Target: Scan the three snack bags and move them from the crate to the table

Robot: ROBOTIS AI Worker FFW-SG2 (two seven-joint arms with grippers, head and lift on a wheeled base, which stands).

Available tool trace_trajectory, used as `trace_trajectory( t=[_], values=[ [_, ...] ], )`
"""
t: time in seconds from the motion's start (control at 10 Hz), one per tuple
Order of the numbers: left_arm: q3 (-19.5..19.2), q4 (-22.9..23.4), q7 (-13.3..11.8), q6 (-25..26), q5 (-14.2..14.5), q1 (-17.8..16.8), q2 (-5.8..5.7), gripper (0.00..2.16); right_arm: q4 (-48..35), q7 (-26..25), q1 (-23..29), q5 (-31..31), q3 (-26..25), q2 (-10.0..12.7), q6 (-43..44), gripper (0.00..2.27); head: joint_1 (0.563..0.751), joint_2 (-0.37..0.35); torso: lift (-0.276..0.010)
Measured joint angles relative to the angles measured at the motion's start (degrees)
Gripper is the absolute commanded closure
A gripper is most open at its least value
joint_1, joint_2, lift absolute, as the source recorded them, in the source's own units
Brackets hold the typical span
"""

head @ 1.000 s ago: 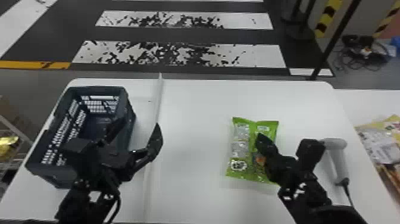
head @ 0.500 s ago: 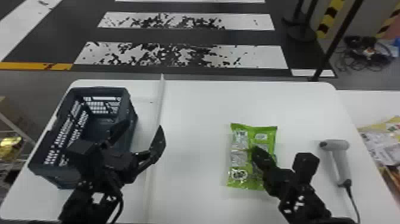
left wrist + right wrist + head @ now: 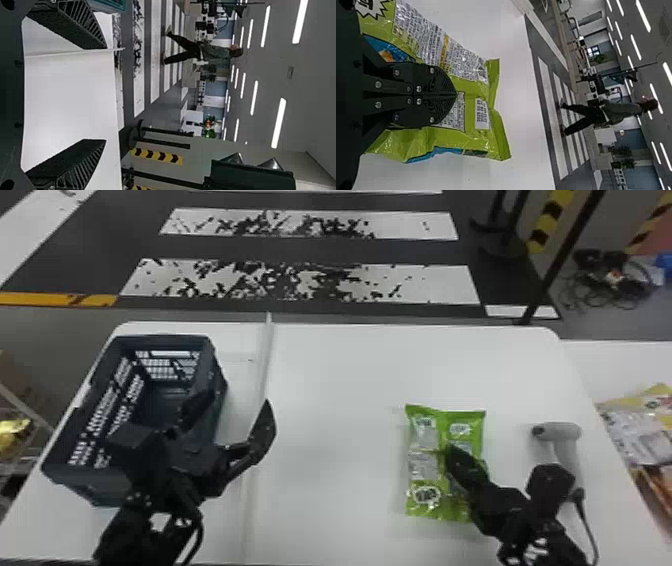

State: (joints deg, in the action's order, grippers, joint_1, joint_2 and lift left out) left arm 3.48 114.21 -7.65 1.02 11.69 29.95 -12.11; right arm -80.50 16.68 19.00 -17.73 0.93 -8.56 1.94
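- Right gripper (image 3: 450,450): fingers pressed together, pinching the green snack bag (image 3: 424,467) at about its middle; the bag's back, with its pale printed panels, faces the fingers.
- Snack bag, green: spreads out around the right gripper's fingertips, over the white table (image 3: 340,390) (whether it touches the tabletop, one cannot tell).
- Left gripper (image 3: 239,398): fingers spread wide, nothing between them; it hangs partly over the crate's near right side.
- Crate, dark, with slotted walls (image 3: 212,360): on the table, beneath the left gripper and mostly to its left.
- Scanner, pale grey (image 3: 565,432): lying on the table just to the right of the right gripper, its dark cable (image 3: 585,515) trailing toward the robot.
- Strip, long and white (image 3: 264,370): on the table between the two grippers, nearer the left one.
- Packets, assorted (image 3: 645,440): well apart from the right gripper, off to its right beyond the scanner.
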Motion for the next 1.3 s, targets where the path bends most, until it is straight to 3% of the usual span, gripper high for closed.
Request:
trace_trajectory(
  t=[0.2, 0.3, 0.4, 0.5, 0.7, 0.9, 1.1, 1.3],
  values=[
    [0.62, -0.2, 0.0, 0.0, 0.0, -0.31, 0.07, 0.03, -1.23, 2.75, 0.98, -0.73, -1.14, -0.29, 0.03, 2.13, 0.695, -0.059, -0.062],
    [0.72, -0.2, 0.0, 0.0, 0.0, -0.42, 0.07, 0.03, -4.1, 3.32, 2.11, -1.29, -1.3, -0.41, -0.85, 1.69, 0.695, -0.055, -0.062],
    [0.71, -0.19, 0.0, 0.0, 0.0, -0.48, 0.02, 0.03, -8.75, 3.45, 4.16, -2.21, -1.47, -0.77, -1.85, 0.68, 0.695, -0.049, -0.062],
    [0.53, -0.09, 0.0, 0.0, 0.0, -0.52, -0.01, 0.03, -14.14, 4.24, 6.55, -3.17, -2.53, -1.06, -2.28, 0.0, 0.695, -0.046, -0.062],
    [0.21, 0.33, 0.08, 0.0, 0.0, -0.8, -0.14, 0.03, -23.15, 4.57, 9.65, -3.99, -7.27, -1.16, -8.38, 0.04, 0.695, -0.069, -0.062],
    [0.08, 0.5, 0.34, 0.0, 0.0, -1.26, -0.51, 0.03, -27.3, 3.36, 11.75, -4.13, -15.39, -0.94, -13.38, 0.06, 0.695, -0.165, -0.062],
    [0.21, 0.11, 0.04, -0.15, 0.27, -1.55, -0.71, 0.03, -25.29, 3.42, 11.59, -4.22, -21.63, -1.42, -14.14, 0.06, 0.695, -0.245, -0.062],
    [0.62, -0.67, 0.0, -1.09, 0.67, -1.6, -0.7, 0.03, -18.29, 3.78, 8.05, -3.07, -23.33, -3.44, -15.52, 0.06, 0.695, -0.309, -0.062]
  ],
)
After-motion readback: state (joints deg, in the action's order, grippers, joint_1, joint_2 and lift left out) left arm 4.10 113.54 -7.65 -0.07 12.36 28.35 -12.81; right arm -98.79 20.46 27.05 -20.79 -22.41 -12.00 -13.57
